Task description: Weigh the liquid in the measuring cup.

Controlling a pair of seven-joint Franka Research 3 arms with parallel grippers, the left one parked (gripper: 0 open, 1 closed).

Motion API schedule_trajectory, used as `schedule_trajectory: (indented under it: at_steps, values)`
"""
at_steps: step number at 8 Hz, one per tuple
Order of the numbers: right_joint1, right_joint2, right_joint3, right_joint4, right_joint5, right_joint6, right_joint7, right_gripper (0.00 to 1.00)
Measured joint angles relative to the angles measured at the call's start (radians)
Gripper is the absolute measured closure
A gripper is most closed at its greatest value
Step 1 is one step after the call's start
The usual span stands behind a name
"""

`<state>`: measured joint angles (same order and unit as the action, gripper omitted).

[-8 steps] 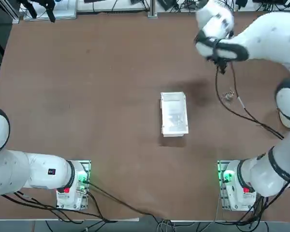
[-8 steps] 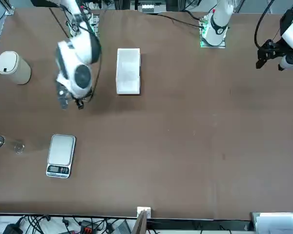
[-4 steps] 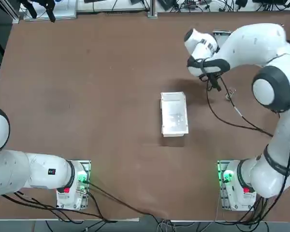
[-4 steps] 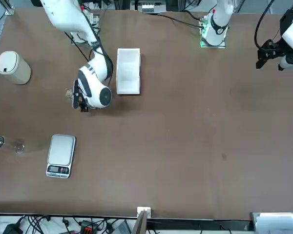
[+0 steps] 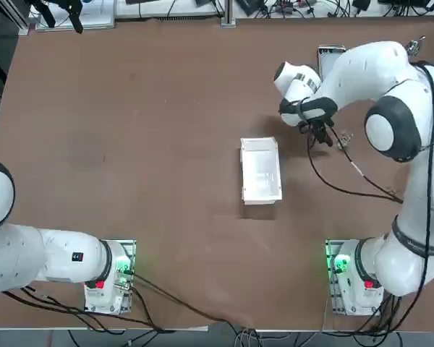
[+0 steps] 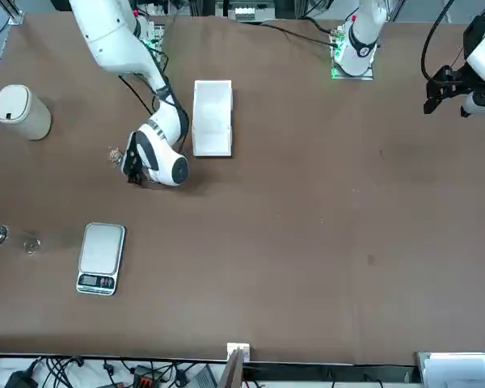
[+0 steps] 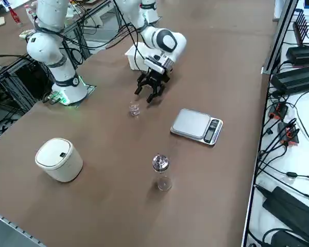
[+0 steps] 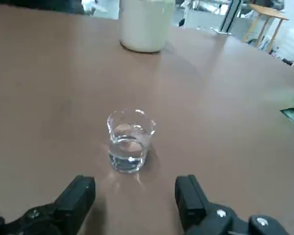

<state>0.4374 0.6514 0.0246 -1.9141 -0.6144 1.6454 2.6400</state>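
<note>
I have the right gripper [image 8: 134, 196] low over the bench [image 7: 118, 170], jaws spread wide and empty, the measuring cup [image 8: 130, 141] upright just ahead of them, well apart from the scale [image 7: 196, 125]. Risk: a misaligned approach could clip the rim and spill the liquid.

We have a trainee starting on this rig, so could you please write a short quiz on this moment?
1. True or false: the measuring cup already stands on the scale.
2. The right gripper's jaws are: A open, B shut on the cup.
3. What does the cup hold?

Key: 1 false, it stands on the table, apart from the scale. 2 A. 3 A little clear liquid.
</note>
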Motion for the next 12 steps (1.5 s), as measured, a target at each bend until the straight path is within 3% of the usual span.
schedule_trajectory:
  at_steps: [5, 9, 11, 12]
  values:
    - [-0.002, 0.045, -0.022, -0.061, -0.065, -0.008, 0.101, 0.01]
    - [-0.003, 0.05, -0.062, -0.076, -0.086, -0.008, 0.103, 0.01]
    - [-0.003, 0.062, -0.066, -0.078, -0.091, -0.009, 0.104, 0.06]
    - [-0.003, 0.066, -0.066, -0.078, -0.097, -0.01, 0.104, 0.14]
